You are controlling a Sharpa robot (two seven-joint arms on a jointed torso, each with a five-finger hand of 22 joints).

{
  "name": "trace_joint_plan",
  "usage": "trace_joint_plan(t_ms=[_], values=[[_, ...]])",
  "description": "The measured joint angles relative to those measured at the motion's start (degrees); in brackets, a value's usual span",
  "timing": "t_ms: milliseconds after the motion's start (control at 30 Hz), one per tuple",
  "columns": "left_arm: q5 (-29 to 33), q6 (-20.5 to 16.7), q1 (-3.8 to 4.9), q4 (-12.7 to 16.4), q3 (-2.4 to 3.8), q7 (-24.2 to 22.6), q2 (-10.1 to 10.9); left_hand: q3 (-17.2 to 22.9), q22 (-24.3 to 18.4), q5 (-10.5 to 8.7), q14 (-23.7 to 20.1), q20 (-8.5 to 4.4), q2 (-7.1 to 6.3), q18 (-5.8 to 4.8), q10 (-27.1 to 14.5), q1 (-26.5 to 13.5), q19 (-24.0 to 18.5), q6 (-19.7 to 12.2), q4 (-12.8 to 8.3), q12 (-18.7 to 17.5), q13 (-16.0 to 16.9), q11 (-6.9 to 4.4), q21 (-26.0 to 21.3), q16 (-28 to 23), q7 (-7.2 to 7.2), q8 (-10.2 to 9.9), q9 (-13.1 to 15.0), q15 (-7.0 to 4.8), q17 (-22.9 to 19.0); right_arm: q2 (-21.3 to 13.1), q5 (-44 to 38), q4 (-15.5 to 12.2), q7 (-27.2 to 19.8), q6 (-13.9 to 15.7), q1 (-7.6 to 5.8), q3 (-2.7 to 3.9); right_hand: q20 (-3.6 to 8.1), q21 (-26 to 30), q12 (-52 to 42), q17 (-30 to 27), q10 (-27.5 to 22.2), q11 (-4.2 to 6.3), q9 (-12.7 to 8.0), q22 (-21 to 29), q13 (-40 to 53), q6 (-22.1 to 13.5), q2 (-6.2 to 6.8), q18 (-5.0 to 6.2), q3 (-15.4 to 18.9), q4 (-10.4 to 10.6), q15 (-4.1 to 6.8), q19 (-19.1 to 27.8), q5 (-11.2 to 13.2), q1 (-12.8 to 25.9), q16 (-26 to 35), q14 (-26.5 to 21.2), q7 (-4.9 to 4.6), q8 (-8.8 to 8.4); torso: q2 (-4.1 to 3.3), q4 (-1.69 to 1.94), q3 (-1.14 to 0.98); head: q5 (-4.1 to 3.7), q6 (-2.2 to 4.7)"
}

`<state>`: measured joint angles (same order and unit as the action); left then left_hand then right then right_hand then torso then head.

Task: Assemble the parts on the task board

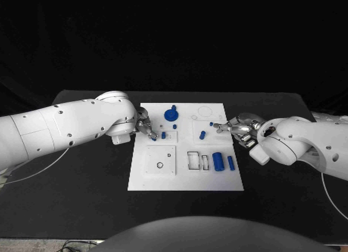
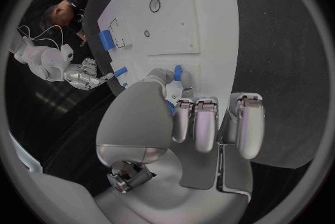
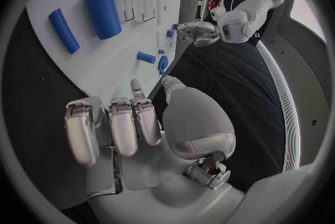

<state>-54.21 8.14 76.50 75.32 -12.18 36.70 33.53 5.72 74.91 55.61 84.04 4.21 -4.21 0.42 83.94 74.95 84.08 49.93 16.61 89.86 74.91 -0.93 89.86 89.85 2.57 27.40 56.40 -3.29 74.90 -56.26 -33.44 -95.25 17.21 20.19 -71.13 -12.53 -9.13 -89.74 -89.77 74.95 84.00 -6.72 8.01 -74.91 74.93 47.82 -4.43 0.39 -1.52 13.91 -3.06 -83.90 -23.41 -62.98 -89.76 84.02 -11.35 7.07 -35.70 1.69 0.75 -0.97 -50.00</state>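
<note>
The white task board (image 1: pixel 185 173) lies in the middle of the table. A large round blue part (image 1: pixel 171 114) stands at its far side. A small blue peg (image 1: pixel 202 135) and a smaller blue piece (image 1: pixel 211 124) are at mid-board. A thick blue cylinder (image 1: pixel 218 160) and a thin one (image 1: pixel 231 163) lie at the near right. My left hand (image 1: pixel 146 128) is over the board's left edge and pinches a small blue part (image 2: pixel 170 106) between thumb and fingers, beside a standing blue peg (image 2: pixel 178 72). My right hand (image 1: pixel 238 130) hovers at the board's right edge, holding nothing, its thumb (image 3: pixel 136 85) pointing at the board.
Two rectangular slots (image 1: pixel 193 160) sit left of the thick cylinder. A raised square plate (image 1: pixel 160 160) with a round hole takes the board's near left. Black table (image 1: pixel 91 184) surrounds the board on all sides.
</note>
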Motion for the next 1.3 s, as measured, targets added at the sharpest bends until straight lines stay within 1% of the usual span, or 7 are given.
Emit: trace_joint_plan(t_ms=[500, 667, 900, 967, 1067, 1167, 1300], values=[[-0.16, -1.83, 0.00, 0.22, 0.07, -0.93, 1.23, 0.06, 0.00, -0.03, 0.00, 0.00, -0.01, 0.00, 0.00, -0.01, 0.00, 0.24, 0.07, 0.00, 0.00, 0.00, 0.00, 0.00, -0.22, 0.24, 0.03, 0.00, 0.00, -0.01, 0.00, 0.13, 0.00, -0.01, 0.00, 0.00, 0.00, 0.00, 0.00, -0.01, 0.00, 0.00, 0.00, 0.01, -0.01, 0.00, 0.00, 0.00, 0.00, 0.00, 0.00, 0.00, 0.00, 0.00, 0.00, 0.00, 0.00, 0.00, 0.03, 0.03, 0.00, -0.19, 0.00], [-0.20, -2.38, 0.02, -0.19, 0.08, -1.25, 1.16, 0.06, 0.00, 0.19, 0.00, 0.00, -0.26, 0.00, 0.00, 0.23, 0.00, 0.24, 0.07, 0.00, 0.00, 0.00, 0.00, 0.00, -0.22, 0.24, 0.15, 0.00, 0.00, 0.01, 0.00, 0.16, 0.00, -0.01, 0.01, 0.00, 0.00, 0.00, 0.00, -0.01, 0.00, 0.00, 0.00, 0.01, -0.01, 0.00, -0.32, 0.00, 0.15, 0.15, 0.00, 0.00, 0.00, -0.32, 0.00, 0.00, 0.00, 0.00, 0.03, 0.01, 0.00, -0.11, 0.00], [-0.24, -2.76, 0.02, -1.14, 0.09, -1.47, 0.60, 0.05, 0.00, 0.19, 0.00, 0.00, -0.33, 0.00, 0.00, 0.29, 0.00, 0.45, 0.08, 0.00, 0.00, 0.00, 0.00, 0.00, -0.43, 0.56, 0.15, 0.00, 0.00, 0.01, 0.00, 0.16, 0.00, -0.01, 0.02, 0.00, 0.00, 0.00, 0.00, -0.02, 0.00, 0.00, 0.00, 0.01, -0.01, 0.00, -0.30, 0.00, 0.16, 0.16, 0.00, 0.00, 0.00, -0.30, 0.00, 0.00, 0.00, 0.00, 0.02, -0.02, 0.00, -0.07, 0.00], [-0.24, -2.80, 0.02, -1.37, 0.09, -1.48, 0.50, 0.05, 0.00, -0.55, -0.13, 0.00, -0.33, 0.00, 0.21, 0.29, 0.00, 0.46, 0.08, 0.00, 0.00, -0.20, 0.00, 0.00, -0.43, 0.56, 0.15, -0.13, 0.00, 0.01, 0.00, 0.16, 0.00, -0.01, 0.02, 0.00, 0.00, 0.00, 0.00, -0.02, 0.00, 0.00, 0.00, -0.02, -0.01, 0.00, -0.30, 0.00, 0.16, 0.16, 0.00, 0.00, 0.00, -0.30, 0.00, 0.00, 0.00, 0.00, 0.01, -0.02, 0.00, -0.07, 0.00], [-0.26, -2.82, 0.02, -1.73, 0.09, -1.49, 0.35, 0.16, 0.00, -2.00, -0.21, 0.00, -0.33, 0.01, 0.21, 0.28, 0.00, 0.57, -0.03, 0.00, 0.00, -0.21, 0.00, 0.00, -0.55, 0.56, 0.23, -0.21, 0.03, 0.02, 0.00, 0.15, 0.00, -0.01, 0.02, 0.00, 0.00, 0.00, 0.00, -0.02, 0.00, 0.00, 0.00, -0.04, -0.02, 0.00, -0.30, 0.00, 0.16, 0.16, 0.00, 0.00, 0.00, -0.30, 0.00, 0.00, 0.00, 0.00, 0.00, -0.02, -0.01, -0.07, 0.00], [-0.26, -2.82, 0.02, -1.97, 0.09, -1.48, 0.19, 0.39, 0.00, -2.92, -0.21, 0.00, -0.33, 0.01, 0.21, 0.28, 0.00, 0.66, 0.06, 0.00, 0.00, -0.20, 0.00, 0.00, -0.63, 0.56, 0.23, -0.21, 0.04, 0.03, 0.00, 0.14, 0.00, -0.01, 0.02, 0.00, 0.00, 0.00, 0.00, -0.02, 0.00, 0.00, 0.00, -0.03, -0.02, 0.00, -0.30, 0.00, 0.16, 0.16, 0.00, 0.00, 0.00, -0.30, 0.00, 0.00, 0.00, 0.00, 0.00, -0.02, -0.02, -0.07, 0.00], [-0.26, -2.76, 0.02, -2.12, 0.07, -1.45, 0.03, 0.39, 0.00, -3.38, 0.00, 0.00, -0.33, 0.01, 0.21, 0.28, 0.00, 0.66, 0.06, 0.00, 0.00, -0.20, 0.00, 0.00, -0.63, 0.55, 0.22, -0.42, 0.04, 0.05, 0.00, 0.13, 0.00, -0.01, 0.02, 0.00, 0.00, 0.00, 0.00, -0.02, 0.00, 0.00, 0.00, -0.03, -0.02, 0.00, -0.30, 0.00, 0.16, 0.16, 0.00, 0.00, 0.00, -0.30, 0.00, 0.00, 0.00, 0.00, 0.00, -0.02, -0.02, -0.07, 0.00]])
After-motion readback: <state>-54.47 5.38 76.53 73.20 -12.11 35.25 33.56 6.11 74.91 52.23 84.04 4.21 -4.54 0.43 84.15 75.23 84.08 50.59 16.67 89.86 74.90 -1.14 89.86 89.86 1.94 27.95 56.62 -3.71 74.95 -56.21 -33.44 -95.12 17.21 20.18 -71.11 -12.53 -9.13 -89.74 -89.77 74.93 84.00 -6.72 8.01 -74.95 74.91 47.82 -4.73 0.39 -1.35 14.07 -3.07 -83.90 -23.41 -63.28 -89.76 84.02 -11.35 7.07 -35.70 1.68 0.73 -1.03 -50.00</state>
